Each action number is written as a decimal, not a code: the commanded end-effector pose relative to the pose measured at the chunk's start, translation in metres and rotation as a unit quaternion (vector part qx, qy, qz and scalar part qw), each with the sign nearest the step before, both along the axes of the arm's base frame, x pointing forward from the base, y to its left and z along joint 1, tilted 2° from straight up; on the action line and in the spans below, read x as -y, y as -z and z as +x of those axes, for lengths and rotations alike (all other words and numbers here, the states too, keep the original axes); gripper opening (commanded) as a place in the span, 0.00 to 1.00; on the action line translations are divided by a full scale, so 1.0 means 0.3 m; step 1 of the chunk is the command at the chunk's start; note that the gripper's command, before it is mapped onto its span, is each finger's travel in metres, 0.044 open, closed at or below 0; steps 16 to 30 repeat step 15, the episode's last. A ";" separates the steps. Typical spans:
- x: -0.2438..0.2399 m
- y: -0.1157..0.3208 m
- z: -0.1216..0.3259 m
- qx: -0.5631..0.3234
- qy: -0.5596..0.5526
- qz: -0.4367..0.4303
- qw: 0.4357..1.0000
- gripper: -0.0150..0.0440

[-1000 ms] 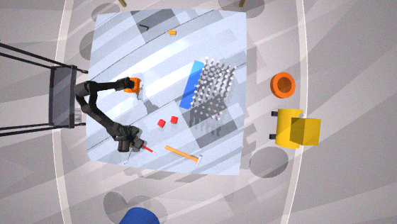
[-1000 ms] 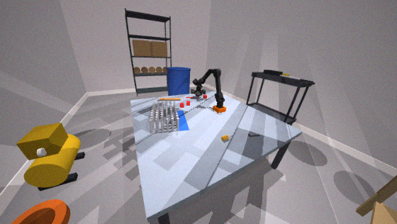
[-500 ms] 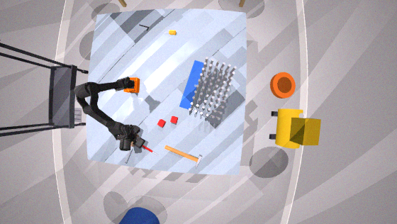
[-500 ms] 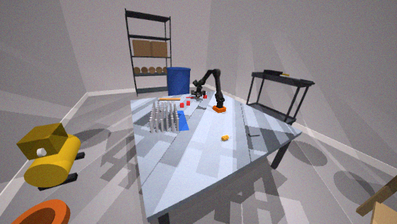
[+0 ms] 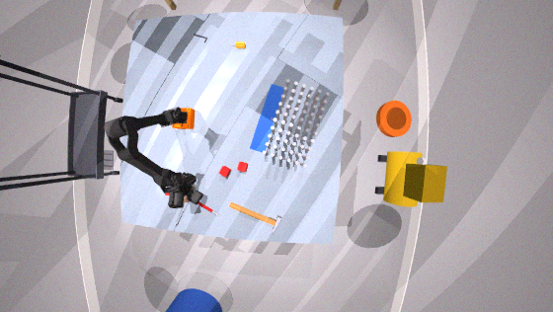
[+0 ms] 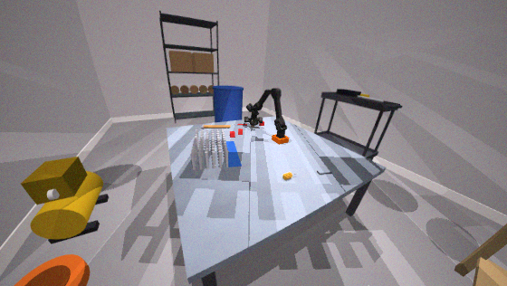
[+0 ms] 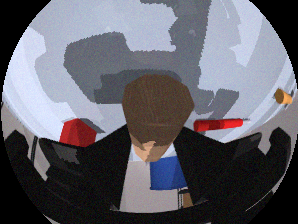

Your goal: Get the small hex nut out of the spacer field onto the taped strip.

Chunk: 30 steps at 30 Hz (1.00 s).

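Observation:
My gripper (image 5: 186,198) (image 6: 253,121) (image 7: 152,127) is shut on a brown wooden handle (image 7: 157,102), seen nearly end-on in the wrist view; the rest of that piece is hidden. The gripper is near the table's edge, well away from the metal spacers (image 5: 276,119) (image 6: 209,149), which stand in rows. The blue taped strip (image 5: 261,133) (image 6: 234,156) lies along the field's side facing the arm base. I cannot make out the hex nut. A red tool (image 5: 206,207) (image 7: 217,124) lies just beside the gripper.
A hammer (image 5: 254,213) (image 6: 216,127) lies between the red tool and the table's edge. Two red blocks (image 5: 225,172) (image 5: 242,167) lie between gripper and spacers; another red block (image 7: 77,132) is beside the gripper. A yellow-handled tool (image 5: 240,45) (image 6: 287,176) and a black hex key (image 5: 201,37) (image 6: 324,172) lie far off.

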<state>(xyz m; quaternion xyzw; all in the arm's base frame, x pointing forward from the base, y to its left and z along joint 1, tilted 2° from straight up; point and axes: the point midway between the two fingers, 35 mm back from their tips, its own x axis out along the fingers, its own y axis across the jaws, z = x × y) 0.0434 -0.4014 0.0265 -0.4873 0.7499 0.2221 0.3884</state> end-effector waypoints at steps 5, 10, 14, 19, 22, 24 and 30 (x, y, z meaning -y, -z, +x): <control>0.001 -0.002 0.000 0.000 0.000 0.000 1.000 0.52; 0.001 -0.002 0.000 0.000 0.000 0.000 1.000 0.74; 0.001 -0.002 0.000 0.000 0.000 0.000 1.000 0.92; 0.001 -0.002 0.000 0.000 0.000 0.000 1.000 0.97; 0.001 -0.002 0.000 0.000 0.000 0.000 1.000 0.97; 0.001 -0.002 0.000 0.000 0.000 0.000 1.000 0.97; 0.001 -0.002 0.000 0.000 0.000 0.000 1.000 0.97</control>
